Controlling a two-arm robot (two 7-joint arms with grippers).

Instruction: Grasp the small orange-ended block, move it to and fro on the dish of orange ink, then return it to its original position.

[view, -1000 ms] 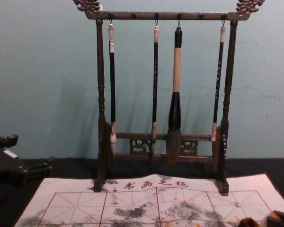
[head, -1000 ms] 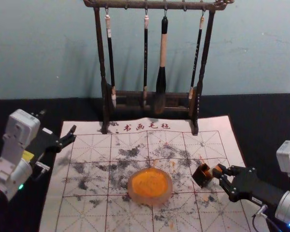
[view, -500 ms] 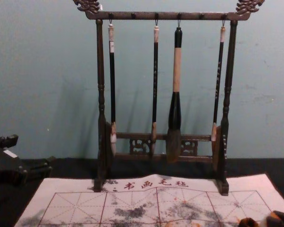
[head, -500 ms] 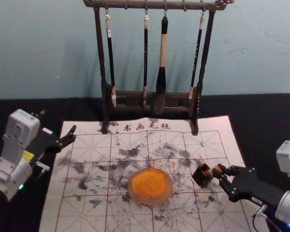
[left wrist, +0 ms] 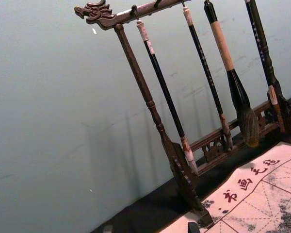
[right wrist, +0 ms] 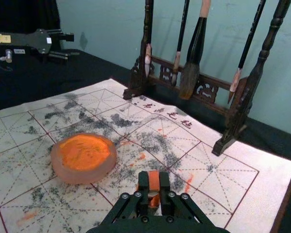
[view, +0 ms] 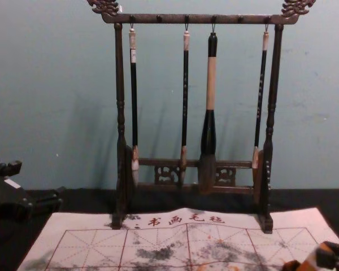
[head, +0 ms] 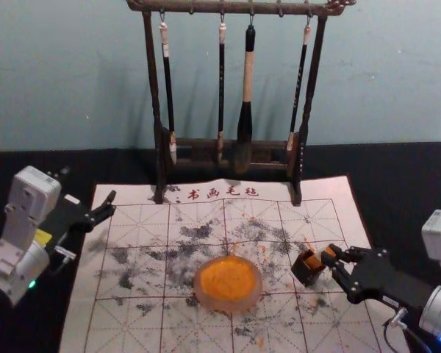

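Note:
My right gripper (head: 334, 259) is at the mat's right side. In the right wrist view the right gripper (right wrist: 155, 180) is shut on the small orange-ended block (right wrist: 154, 181), its orange end between the fingertips. In the chest view the block (view: 308, 262) leans, pale below the orange. It is beside and slightly above a small dark holder (head: 307, 268); whether they touch I cannot tell. The round dish of orange ink (head: 228, 282) lies to the left. My left gripper (head: 90, 191) is parked open at the left; in its wrist view the left gripper (left wrist: 150, 229) has its fingertips wide apart.
A dark wooden rack (head: 228, 145) with several hanging brushes stands at the mat's back edge. The gridded paper mat (head: 132, 323) has grey and orange stains and lies on a black tabletop (head: 397, 173). A wall rises behind.
The right gripper has risen slightly with the block, which is now higher beside the holder, showing more of its body in the chest view. The left arm, dish and holder have not moved.

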